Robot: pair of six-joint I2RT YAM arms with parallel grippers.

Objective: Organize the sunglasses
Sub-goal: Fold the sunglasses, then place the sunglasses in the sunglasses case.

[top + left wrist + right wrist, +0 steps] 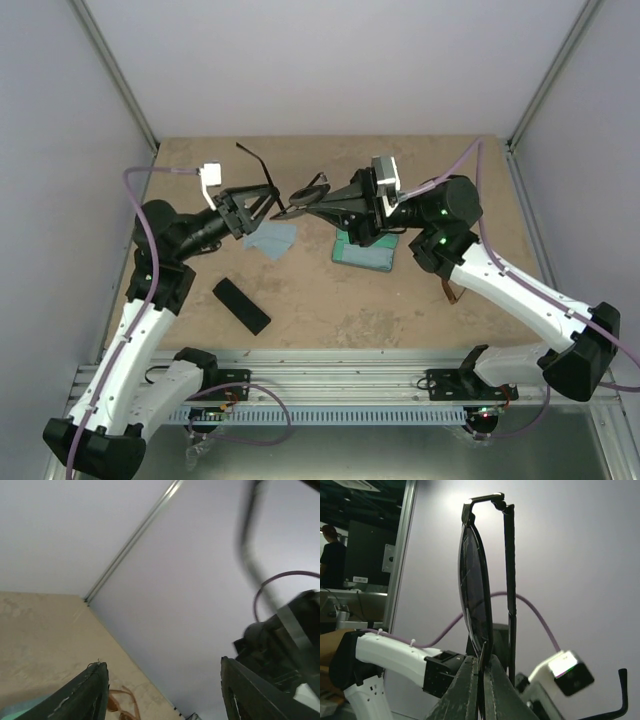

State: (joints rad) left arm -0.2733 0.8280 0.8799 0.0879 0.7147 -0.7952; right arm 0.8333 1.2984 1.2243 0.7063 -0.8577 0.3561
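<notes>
Sunglasses first: black pair [472, 595] is up off the tabletop [330, 310], pinched by the right jaws, which are clamped shut on the lower rim of a lens. The frame stands edge-on in the right wrist view. Left jaws are spread open, gripping nothing, just beside the pair. In the top view the pair lies at 3 o'clock from the left jaws. One temple is unfolded, its long axis running to 10–11 o'clock and passing close by the far side of the left jaws. The other temple looks folded along the frame. Left arm is the nearer free one, so my guess is it takes that loose temple next. Brown pair [122, 705] lies on the tabletop close to a wall, low between the left jaws in the left wrist view; can't find it in the top view.
</notes>
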